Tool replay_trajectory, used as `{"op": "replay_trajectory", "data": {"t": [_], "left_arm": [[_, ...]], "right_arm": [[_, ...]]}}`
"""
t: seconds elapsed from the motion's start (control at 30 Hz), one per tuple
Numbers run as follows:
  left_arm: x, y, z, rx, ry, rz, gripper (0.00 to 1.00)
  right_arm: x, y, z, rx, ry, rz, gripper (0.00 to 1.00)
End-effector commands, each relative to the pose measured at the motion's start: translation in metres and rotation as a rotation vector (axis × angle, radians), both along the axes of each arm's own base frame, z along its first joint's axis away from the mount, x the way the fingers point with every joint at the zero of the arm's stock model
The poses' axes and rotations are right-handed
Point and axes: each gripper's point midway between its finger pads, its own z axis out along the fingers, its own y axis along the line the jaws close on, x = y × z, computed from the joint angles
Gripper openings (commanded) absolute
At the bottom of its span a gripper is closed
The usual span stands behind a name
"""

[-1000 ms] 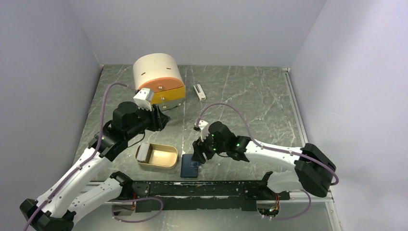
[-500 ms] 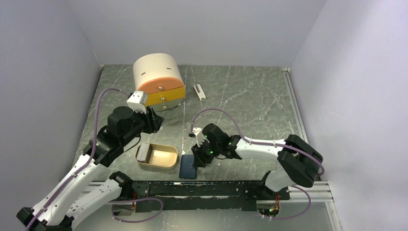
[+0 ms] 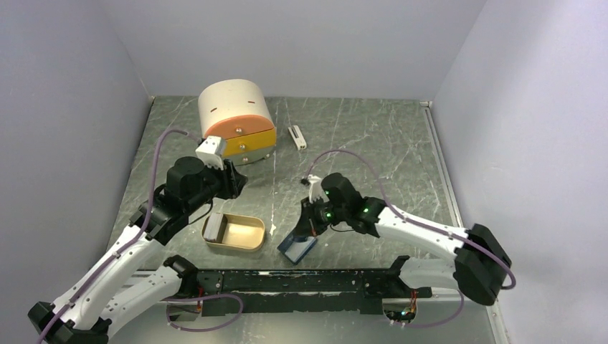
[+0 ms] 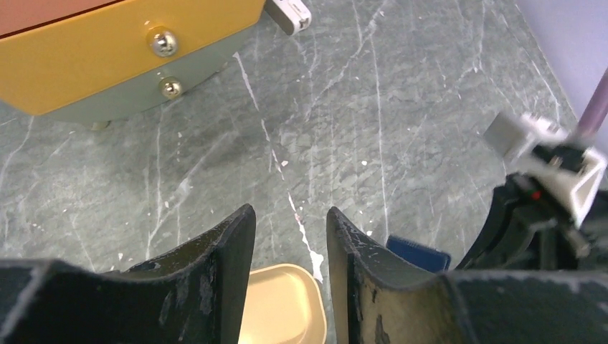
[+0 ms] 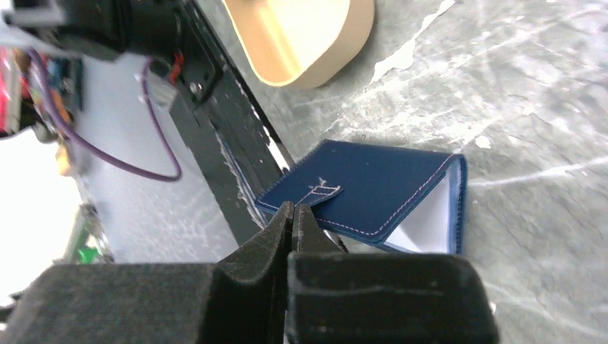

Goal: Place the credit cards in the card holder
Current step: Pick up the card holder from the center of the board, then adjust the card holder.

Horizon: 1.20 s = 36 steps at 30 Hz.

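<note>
The navy card holder [image 3: 296, 247] lies askew near the table's front edge, its cover slightly raised over a pale inside [image 5: 373, 190]. My right gripper [image 3: 302, 231] [image 5: 292, 208] is shut, its tips against the cover's near edge just below the snap tab; nothing shows between the fingers. Pale grey credit cards [image 3: 213, 227] stand at the left end of a tan tin [image 3: 244, 236]. My left gripper [image 3: 236, 180] [image 4: 290, 218] hangs open and empty above the table beyond the tin [image 4: 283, 304]. A corner of the card holder [image 4: 419, 252] shows there too.
A round-topped cabinet [image 3: 235, 115] with orange and yellow drawers [image 4: 107, 50] stands at the back left. A small white bar [image 3: 297, 137] [image 4: 287, 11] lies to its right. A black rail [image 3: 301, 281] runs along the front edge, close in front of the card holder.
My right gripper has closed. The card holder has turned askew with its cover ajar. The left arm has shifted slightly.
</note>
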Motion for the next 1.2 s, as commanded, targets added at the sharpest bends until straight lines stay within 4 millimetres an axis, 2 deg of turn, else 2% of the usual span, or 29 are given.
{"op": "replay_trajectory", "data": {"t": [0.0, 0.1, 0.2, 0.33, 0.4, 0.47, 0.6, 0.67, 0.83, 0.87, 1.07, 1.17], "left_arm": [[-0.005, -0.025, 0.007, -0.014, -0.057, -0.17, 0.46], [-0.014, -0.045, -0.002, 0.0, -0.084, -0.336, 0.45], [-0.022, -0.061, -0.008, -0.011, -0.127, -0.462, 0.47], [-0.031, -0.084, -0.007, -0.027, -0.23, -0.604, 0.52], [-0.04, -0.097, -0.008, 0.007, -0.284, -0.665, 0.56], [-0.038, -0.103, -0.01, 0.055, -0.317, -0.67, 0.59], [-0.038, -0.116, -0.02, 0.123, -0.31, -0.72, 0.64], [-0.043, -0.123, -0.029, 0.146, -0.289, -0.763, 0.66], [-0.051, -0.136, -0.05, 0.179, -0.27, -0.812, 0.66], [-0.052, -0.138, -0.051, 0.182, -0.277, -0.817, 0.66], [-0.045, -0.144, -0.054, 0.218, -0.347, -0.806, 0.67], [-0.05, -0.15, -0.056, 0.224, -0.36, -0.858, 0.67]], "right_arm": [[0.023, -0.014, 0.031, 0.027, 0.11, -0.25, 0.0], [0.043, -0.03, 0.041, 0.03, 0.212, -0.421, 0.0], [0.066, -0.042, 0.042, -0.012, 0.209, -0.532, 0.0], [0.081, -0.042, 0.036, -0.001, 0.28, -0.556, 0.0], [0.084, -0.038, 0.038, 0.028, 0.318, -0.554, 0.0], [0.084, -0.035, 0.041, 0.06, 0.346, -0.555, 0.0], [0.089, -0.035, 0.048, 0.123, 0.377, -0.593, 0.0], [0.092, -0.037, 0.053, 0.156, 0.39, -0.615, 0.0], [0.089, -0.033, 0.067, 0.252, 0.436, -0.618, 0.0], [0.094, -0.038, 0.07, 0.274, 0.441, -0.64, 0.0], [0.09, -0.038, 0.088, 0.363, 0.465, -0.635, 0.0], [0.091, -0.041, 0.092, 0.386, 0.458, -0.655, 0.0]]}}
